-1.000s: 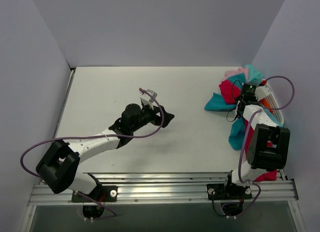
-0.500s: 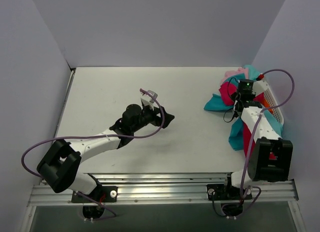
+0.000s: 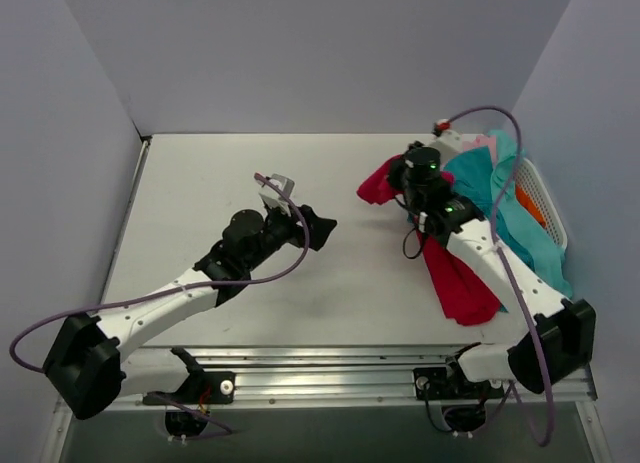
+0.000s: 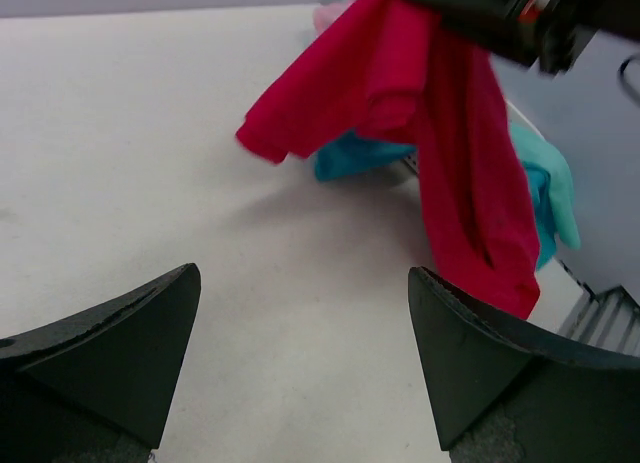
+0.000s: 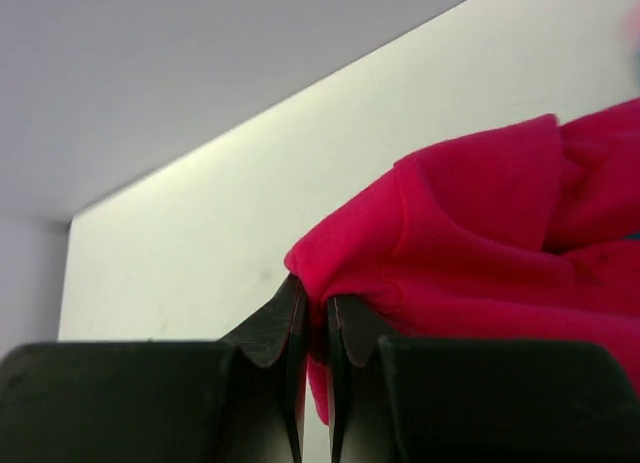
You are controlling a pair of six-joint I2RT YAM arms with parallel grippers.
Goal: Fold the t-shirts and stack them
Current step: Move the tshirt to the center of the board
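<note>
Nearest the arm bases, well to the left of the white slotted plastic basket (image 3: 548, 195), the left gripper (image 4: 302, 283) hovers over the pale grey table (image 3: 250, 173) with its jaws spread wide and nothing between them. Closer to the basket, on its left, the crimson red cotton t-shirt (image 3: 460, 278) hangs in a long limp drape. The right gripper (image 5: 312, 313) has its jaws pinched tight on a bunched fold at the shirt's upper end. The cloth looks light and soft and will likely sag, twist and double over rather than hold any shape. A shoulder seam or hem corner, one layer only, seems the best second hold for spreading it flat. Farther back, the teal t-shirts (image 3: 520, 223) spill over the basket, and the pale pink t-shirt (image 3: 483, 141) lies at its far end.
</note>
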